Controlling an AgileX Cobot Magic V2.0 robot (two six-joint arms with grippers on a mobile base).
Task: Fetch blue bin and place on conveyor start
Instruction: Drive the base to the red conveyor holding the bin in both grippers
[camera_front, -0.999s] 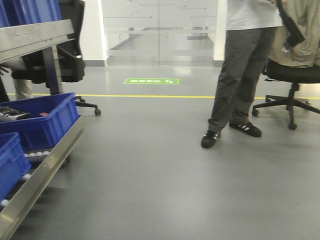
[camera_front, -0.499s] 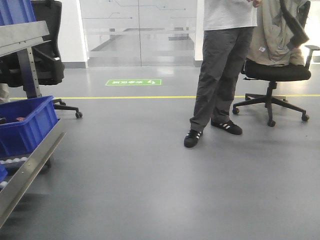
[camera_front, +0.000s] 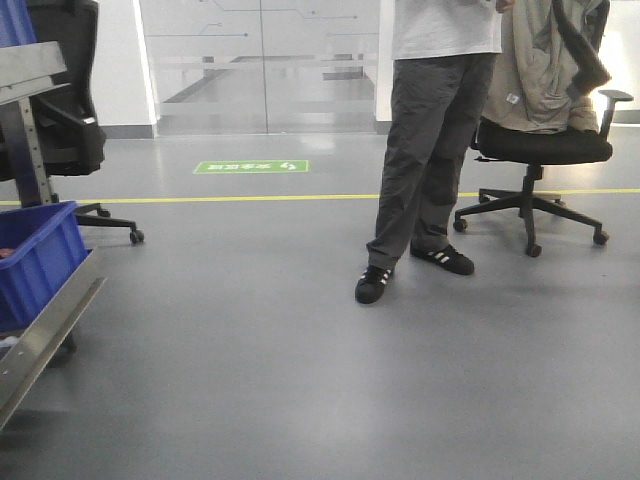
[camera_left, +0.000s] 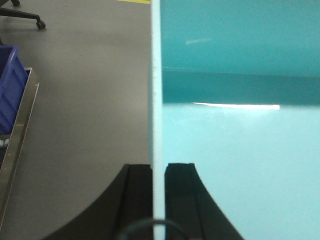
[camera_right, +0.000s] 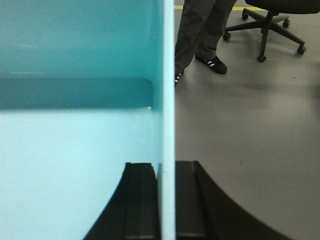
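Note:
The blue bin (camera_left: 240, 140) is a light cyan tub, held up over the grey floor between both arms. My left gripper (camera_left: 158, 167) is shut on its left wall, one finger inside and one outside. On the opposite side, my right gripper (camera_right: 167, 165) is shut on the right wall of the blue bin (camera_right: 75, 150) in the same way. The tub's inside looks empty. The front view shows neither the bin nor the grippers. The conveyor start is out of view.
A steel shelf rail (camera_front: 40, 335) with a dark blue crate (camera_front: 35, 260) runs along the left. A standing person (camera_front: 425, 150) is ahead right of centre, with an office chair (camera_front: 540, 150) beside. Another chair (camera_front: 60, 110) stands at left. A yellow line (camera_front: 250, 198) crosses the floor.
The front view has swung to the right: the shelf rail and blue crates slid toward the left edge, and the person and right chair shifted left into fuller view.

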